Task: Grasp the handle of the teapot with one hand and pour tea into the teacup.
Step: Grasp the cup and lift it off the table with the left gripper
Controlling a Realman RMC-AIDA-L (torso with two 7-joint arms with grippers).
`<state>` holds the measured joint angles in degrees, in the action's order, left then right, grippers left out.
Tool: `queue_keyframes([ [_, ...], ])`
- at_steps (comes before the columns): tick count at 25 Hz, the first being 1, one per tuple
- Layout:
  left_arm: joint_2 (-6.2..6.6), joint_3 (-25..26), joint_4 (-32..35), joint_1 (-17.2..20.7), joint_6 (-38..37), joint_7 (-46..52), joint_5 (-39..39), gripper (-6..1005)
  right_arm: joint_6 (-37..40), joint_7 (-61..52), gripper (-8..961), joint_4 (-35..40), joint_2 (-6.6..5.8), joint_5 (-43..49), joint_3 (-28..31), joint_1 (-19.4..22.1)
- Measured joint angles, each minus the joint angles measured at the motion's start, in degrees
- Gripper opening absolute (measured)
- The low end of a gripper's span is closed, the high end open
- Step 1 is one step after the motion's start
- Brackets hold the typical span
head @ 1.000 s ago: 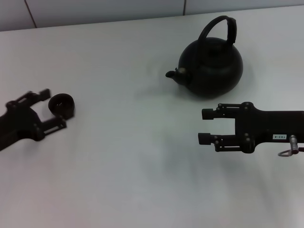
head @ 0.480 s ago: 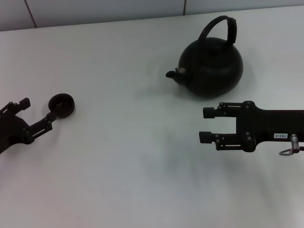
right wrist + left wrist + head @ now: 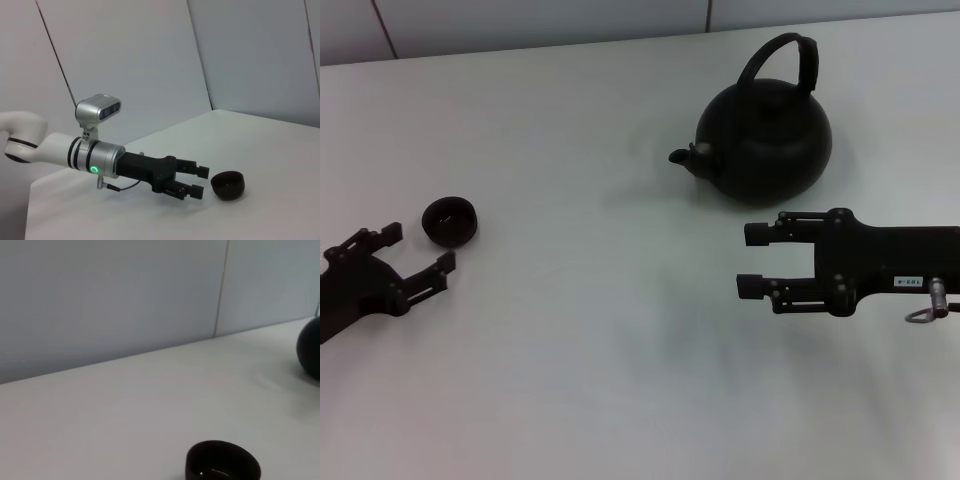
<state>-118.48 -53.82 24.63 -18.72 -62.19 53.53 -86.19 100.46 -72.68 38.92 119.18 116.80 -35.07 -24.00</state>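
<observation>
The teapot (image 3: 764, 140) stands upright toward the far right of the white surface (image 3: 600, 330), its handle (image 3: 790, 55) arching over the lid and its spout pointing left. The teacup (image 3: 450, 221) sits well apart from it on the left. The left pincer (image 3: 406, 258) lies just beside the cup on the near side, its fingers spread wide and holding nothing. The right pincer (image 3: 752, 260) hovers near the teapot's front, also open and empty, fingers pointing left.
</observation>
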Motion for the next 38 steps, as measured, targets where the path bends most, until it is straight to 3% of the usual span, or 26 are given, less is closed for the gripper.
queue_keyframes([
  [16, -0.17, -0.6, -3.0, -4.4, 4.5, 0.0, 0.0, 738, 0.0, 0.0, 708, 0.1, 0.00, 0.0, 0.2, 0.2],
  [38, -0.36, -1.1, -3.6, -6.2, 5.3, 0.0, 0.2, 703, 0.0, 0.0, 707, 0.2, 0.00, 0.0, 0.5, 0.4],
])
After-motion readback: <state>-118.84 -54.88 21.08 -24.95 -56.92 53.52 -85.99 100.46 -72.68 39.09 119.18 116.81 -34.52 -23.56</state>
